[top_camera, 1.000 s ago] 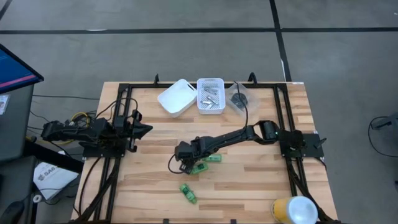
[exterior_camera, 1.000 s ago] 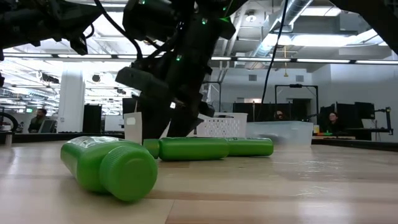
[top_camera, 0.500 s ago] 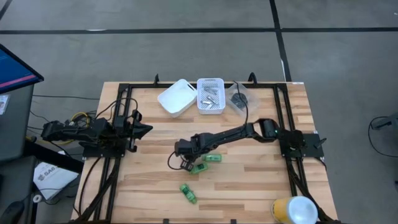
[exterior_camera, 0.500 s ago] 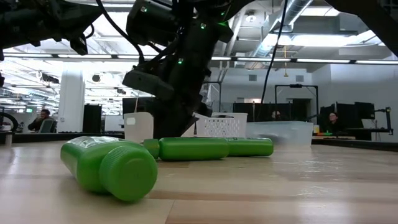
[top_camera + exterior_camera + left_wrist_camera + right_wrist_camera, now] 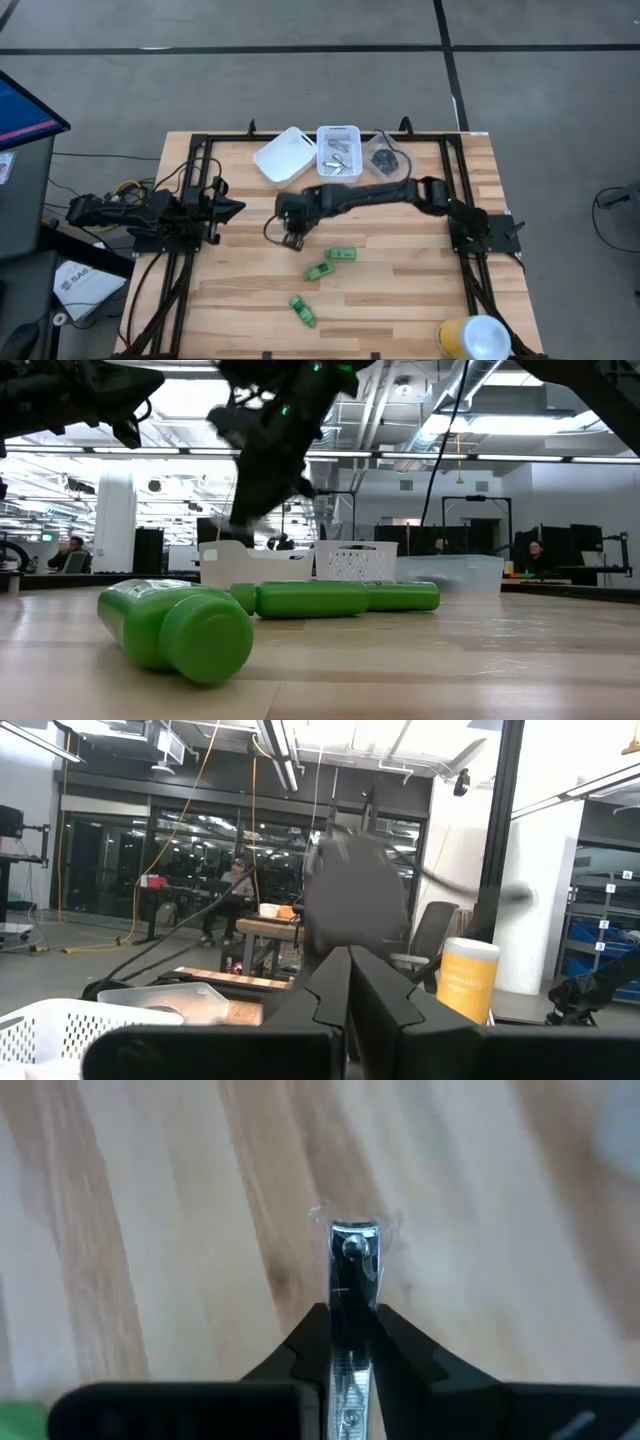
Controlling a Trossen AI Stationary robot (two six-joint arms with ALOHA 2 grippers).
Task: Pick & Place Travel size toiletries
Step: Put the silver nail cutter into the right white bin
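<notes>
Gripping silvery nail clipper point(image 5: 352, 1295), right jaws closed

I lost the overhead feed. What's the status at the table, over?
Right gripper shut on a slim silvery item, lifted over the table. Left gripper shut, parked at the left edge. Three green bottles lie below. Nothing in the way.

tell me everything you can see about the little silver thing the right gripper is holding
The silvery item is a slim, shiny metal-looking piece with a small round stud near its far end, possibly in a clear wrap. It sticks straight out from the right gripper, pinched between both dark fingers, lifted above the wooden table. In the high view the gripper is near the table's middle.
</notes>
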